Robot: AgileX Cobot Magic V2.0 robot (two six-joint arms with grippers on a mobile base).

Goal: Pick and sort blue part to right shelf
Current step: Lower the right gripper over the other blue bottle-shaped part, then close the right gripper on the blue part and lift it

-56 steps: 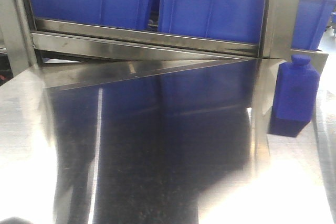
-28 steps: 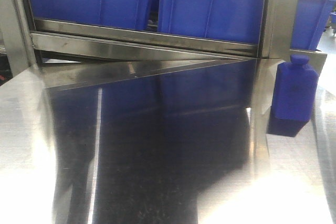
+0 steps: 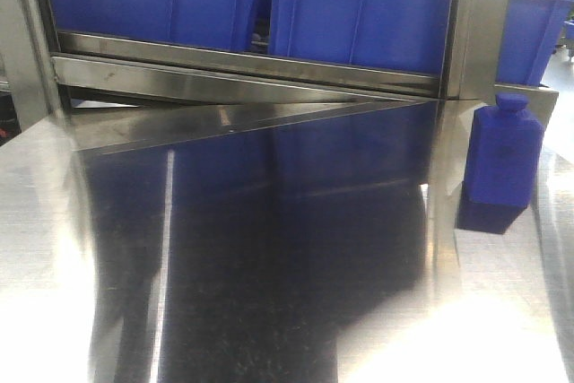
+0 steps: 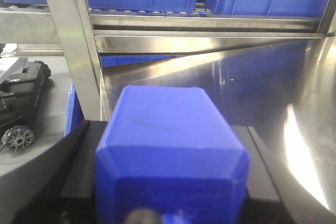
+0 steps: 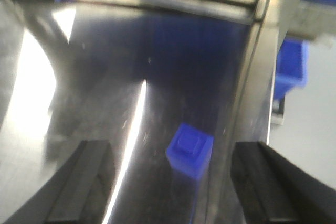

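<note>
A: So where is the blue part [image 3: 502, 163]?
B: Upright on the steel table [image 3: 269, 293], cap up, beside the shelf [image 3: 480, 24] post; right gripper [image 5: 170, 153] wide open above it, left gripper [image 4: 168, 129] clamps another blue block [image 4: 173, 150]

Counter [image 3: 269, 293]: polished steel, mirror-bright.
On counter: blue part [image 3: 502, 157], upright, far right, close before the shelf [image 3: 251, 67].
Shelf: steel-framed, carries blue bins [image 3: 359, 15] side by side.

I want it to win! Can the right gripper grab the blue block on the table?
Probably yes: the right gripper hangs open right over the block, and nothing stands in the way.
</note>
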